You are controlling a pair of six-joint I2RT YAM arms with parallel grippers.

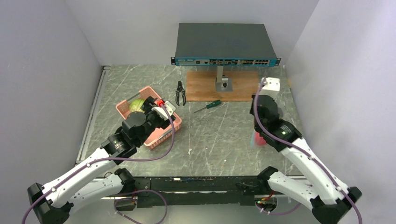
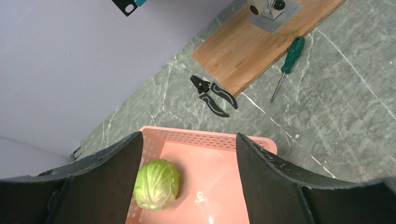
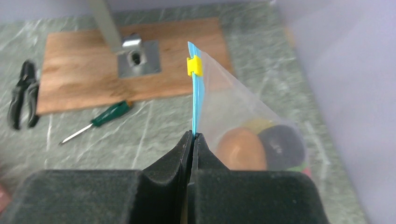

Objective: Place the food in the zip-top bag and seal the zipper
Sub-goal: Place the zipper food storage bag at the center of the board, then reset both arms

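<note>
Right wrist view: we see the fingers of the right gripper [image 3: 193,135] pressed together on the blue zipper [image 3: 195,105], pinching it at one end. A yellow slider [image 3: 194,66] sits farther along the strip. The clear bag [image 3: 233,105] hangs to the right of the fingers, above the table near the right wall, with an orange piece [image 3: 240,149] and a dark piece [image 3: 282,145] of food inside. Only this view shows the bag plainly.

In the left wrist view, the fingers of the left gripper [image 2: 187,137] stand wide apart, holding nothing, above a pink basket [image 2: 210,139]. A green cabbage [image 2: 156,184] lies in the basket beside the left-hand finger.

From above, we place the basket [image 1: 122,108] on the table's [image 1: 219,135] left side, well apart from the right arm. Pliers [image 1: 180,93] and a green-handled screwdriver [image 1: 209,105] lie between, beside a wooden board [image 1: 201,86].
</note>
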